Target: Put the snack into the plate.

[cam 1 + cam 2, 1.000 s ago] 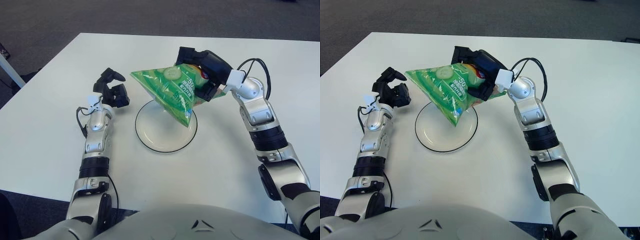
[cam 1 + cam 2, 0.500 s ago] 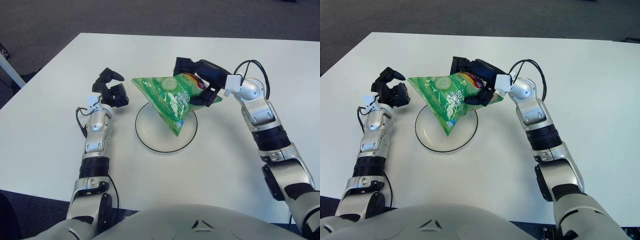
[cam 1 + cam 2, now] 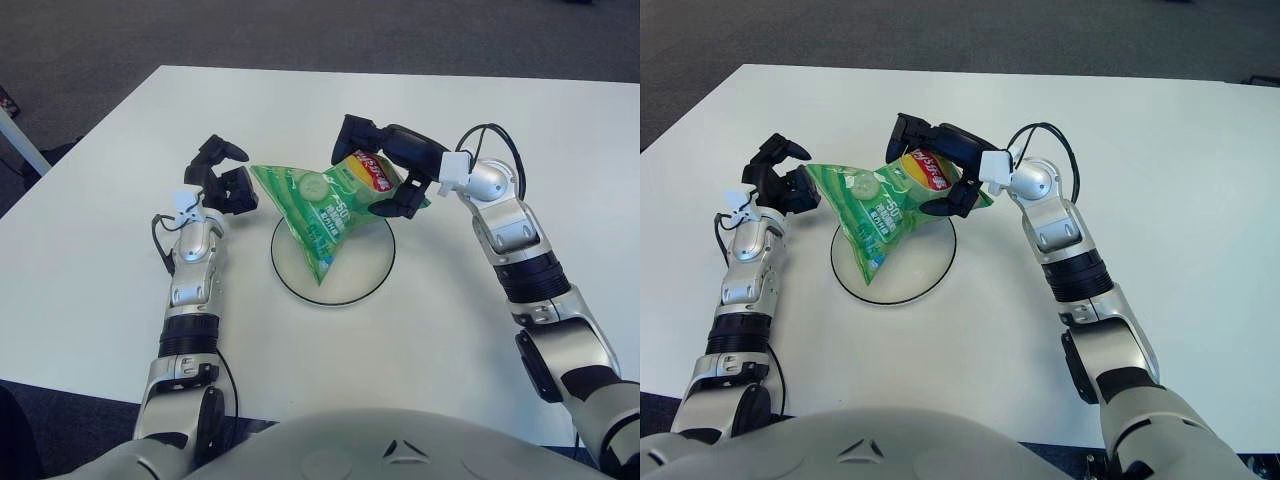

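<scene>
Gripping the snack [image 3: 325, 205] by its upper end, my right hand [image 3: 385, 165] dangles it over the plate [image 3: 375, 275], long axis slanting down toward the dish; left hand [image 3: 225, 180], fingers curled on nothing, sits beside.

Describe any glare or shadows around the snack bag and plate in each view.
Left eye view: snack bag, held by the right hand, casts a soft shadow on the white plate. Right eye view: pale sheen on the bag's upper film; table evenly lit.
</scene>
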Controlling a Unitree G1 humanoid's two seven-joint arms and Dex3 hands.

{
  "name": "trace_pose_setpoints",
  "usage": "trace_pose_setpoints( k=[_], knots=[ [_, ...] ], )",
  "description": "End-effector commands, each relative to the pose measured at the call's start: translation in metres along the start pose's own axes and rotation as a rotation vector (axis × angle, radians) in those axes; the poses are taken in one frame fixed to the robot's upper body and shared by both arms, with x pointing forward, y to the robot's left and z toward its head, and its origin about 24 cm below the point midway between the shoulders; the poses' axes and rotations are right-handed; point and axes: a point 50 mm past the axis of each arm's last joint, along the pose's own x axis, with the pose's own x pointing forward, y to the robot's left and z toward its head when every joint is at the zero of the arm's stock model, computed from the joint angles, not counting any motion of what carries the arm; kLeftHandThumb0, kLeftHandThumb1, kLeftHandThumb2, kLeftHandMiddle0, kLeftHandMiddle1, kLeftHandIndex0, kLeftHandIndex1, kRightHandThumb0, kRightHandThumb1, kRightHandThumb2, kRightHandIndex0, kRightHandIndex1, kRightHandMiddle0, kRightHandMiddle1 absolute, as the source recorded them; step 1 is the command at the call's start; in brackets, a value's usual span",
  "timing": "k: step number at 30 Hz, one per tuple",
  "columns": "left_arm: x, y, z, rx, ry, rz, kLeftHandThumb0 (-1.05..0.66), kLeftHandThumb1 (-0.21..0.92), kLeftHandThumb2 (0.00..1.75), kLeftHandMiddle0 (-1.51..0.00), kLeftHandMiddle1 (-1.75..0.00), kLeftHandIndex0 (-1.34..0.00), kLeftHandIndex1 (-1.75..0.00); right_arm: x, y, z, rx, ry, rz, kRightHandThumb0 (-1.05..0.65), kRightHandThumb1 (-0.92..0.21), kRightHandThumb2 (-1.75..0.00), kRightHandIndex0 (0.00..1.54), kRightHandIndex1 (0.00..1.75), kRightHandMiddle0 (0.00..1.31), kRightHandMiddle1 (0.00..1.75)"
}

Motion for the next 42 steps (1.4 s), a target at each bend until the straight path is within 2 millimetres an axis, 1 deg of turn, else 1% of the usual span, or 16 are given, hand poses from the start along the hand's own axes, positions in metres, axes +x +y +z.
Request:
trace_pose_setpoints(
  k=[1,2,3,4,5,6,8,9,12,15,20,22,29,37,42],
  knots=[
    [-0.008,-0.001,-0.011,-0.005,0.046,0.009,-0.51,0.24,1.41,-1.29,-1.75,-0.68,-1.75,0.003,0.0,0.006,-0.082,-0.046,0.008,-0.55,-0.25,-1.05,0.0,0.49,0.0,1.08],
    [-0.008,-0.001,-0.011,-0.004,0.046,0.009,-0.51,0.24,1.41,-1.29,-1.75,-0.68,-1.75,0.004,0.001,0.006,-0.099,-0.051,0.018,-0.56,-0.25,-1.04,0.0,0.42,0.0,1.04],
    [-0.008,-0.001,-0.011,-0.004,0.047,0.009,-0.51,0.24,1.41,-1.29,-1.75,-0.68,-1.75,0.004,0.002,0.006,-0.11,-0.055,0.024,-0.58,-0.26,-1.02,0.0,0.28,0.0,0.94],
    [-0.008,-0.001,-0.011,-0.003,0.047,0.009,-0.51,0.24,1.41,-1.29,-1.75,-0.68,-1.75,0.005,0.002,0.006,-0.123,-0.06,0.032,-0.58,-0.26,-1.01,0.0,0.23,0.0,0.9],
    [-0.008,-0.001,-0.011,-0.003,0.047,0.009,-0.51,0.24,1.41,-1.29,-1.75,-0.68,-1.75,0.005,0.002,0.006,-0.131,-0.064,0.037,-0.6,-0.27,-0.99,0.0,0.15,0.0,0.78],
    [-0.008,-0.001,-0.011,-0.002,0.046,0.009,-0.51,0.24,1.41,-1.29,-1.75,-0.68,-1.75,0.005,0.002,0.006,-0.139,-0.068,0.039,-0.61,-0.28,-0.97,0.0,0.09,0.0,0.7],
    [-0.008,0.0,-0.011,-0.001,0.046,0.009,-0.51,0.24,1.41,-1.29,-1.75,-0.68,-1.75,0.006,0.003,0.006,-0.155,-0.073,0.043,-0.63,-0.28,-0.95,0.0,0.05,0.0,0.6],
    [-0.008,0.0,-0.011,-0.001,0.046,0.008,-0.51,0.24,1.42,-1.29,-1.75,-0.68,-1.75,0.006,0.003,0.006,-0.163,-0.075,0.046,-0.69,-0.33,-0.89,0.0,0.03,0.0,0.51],
    [-0.008,0.0,-0.011,0.002,0.045,0.007,-0.51,0.23,1.42,-1.29,-1.75,-0.68,-1.75,0.007,0.003,0.007,-0.183,-0.082,0.049,-0.78,-0.4,-0.78,0.0,0.01,0.0,0.35],
    [-0.008,0.0,-0.011,0.004,0.045,0.006,-0.51,0.24,1.42,-1.29,-1.75,-0.68,-1.75,0.007,0.003,0.007,-0.193,-0.084,0.06,-0.82,-0.44,-0.72,0.0,0.0,0.0,0.24],
    [-0.008,0.0,-0.011,0.003,0.044,0.008,-0.51,0.24,1.41,-1.29,-1.75,-0.68,-1.75,0.007,0.001,0.009,-0.211,-0.101,0.084,-0.84,-0.46,-0.68,0.0,0.0,0.0,0.12],
    [-0.008,0.0,-0.011,0.003,0.044,0.009,-0.51,0.24,1.41,-1.29,-1.75,-0.68,-1.75,0.007,0.0,0.01,-0.218,-0.115,0.097,-0.87,-0.49,-0.64,0.0,0.0,0.0,0.05],
    [-0.008,0.0,-0.011,0.002,0.043,0.006,-0.51,0.24,1.41,-1.29,-1.75,-0.68,-1.75,0.005,-0.004,0.01,-0.179,-0.137,0.119,-0.89,-0.51,-0.6,0.0,0.0,0.0,0.0],
    [-0.008,0.0,-0.011,0.002,0.038,-0.001,-0.51,0.24,1.41,-1.28,-1.75,-0.68,-1.75,0.003,-0.011,0.011,-0.216,-0.155,0.111,-0.91,-0.55,-0.57,0.0,0.0,0.0,0.0],
    [-0.007,0.001,-0.012,0.001,0.037,-0.002,-0.51,0.24,1.41,-1.28,-1.75,-0.68,-1.75,-0.01,-0.032,0.009,-0.228,-0.147,0.109,-0.92,-0.56,-0.55,0.0,0.0,0.0,0.0]
  ],
)
